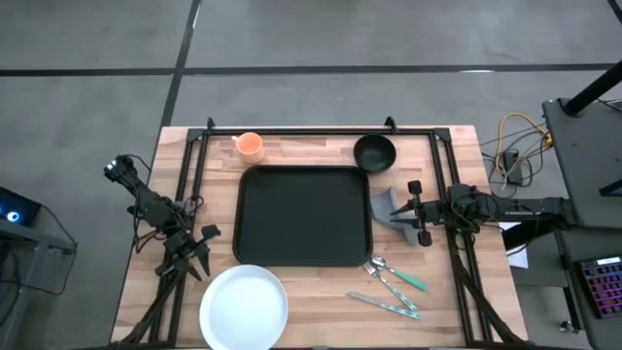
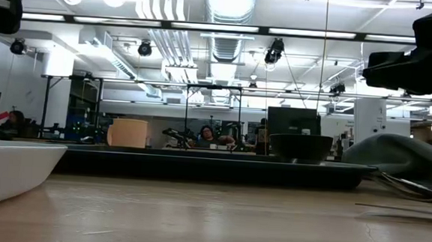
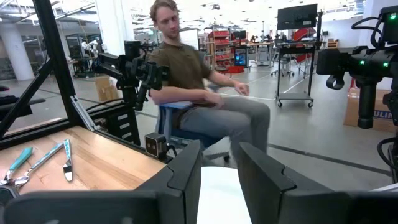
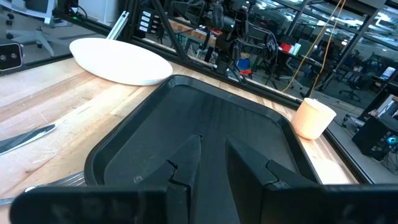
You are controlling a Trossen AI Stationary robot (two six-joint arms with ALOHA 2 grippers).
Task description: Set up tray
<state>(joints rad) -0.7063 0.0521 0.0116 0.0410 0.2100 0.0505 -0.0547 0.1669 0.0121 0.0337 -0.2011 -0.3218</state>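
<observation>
The tray (image 1: 303,216) is a large, flat, black rectangle with rounded corners and a low raised rim; its floor is bare and shows a dull sheen in the right wrist view. It lies flat near the middle of the wooden counter (image 1: 321,303), between the two sets of jaws. The right jaws (image 1: 418,209) hang just beside the tray's right edge, pointed toward it, with a narrow gap between the fingers (image 4: 186,163); nothing is seen pinched between them. A folded grey cloth (image 1: 386,209) lies under and just beside these jaws, between them and the tray rim. The left jaws (image 1: 197,255) sit off the tray's left near corner, spread with a clear gap between the fingers (image 3: 186,171), holding nothing. A round white plate (image 1: 244,305) rests on the counter near the left jaws, at the tray's near left corner and right up against it. A small black bowl (image 1: 374,153) stands beyond the right jaws, just off the tray's far right corner. An orange cup (image 1: 250,146) stands off the far left corner, well apart from both sets of jaws. Cutlery with teal handles (image 1: 394,285) lies loose on the counter on the near side of the right jaws, just off the tray's near right corner. A seated person (image 3: 193,87) is visible beyond the counter in the left wrist view.
</observation>
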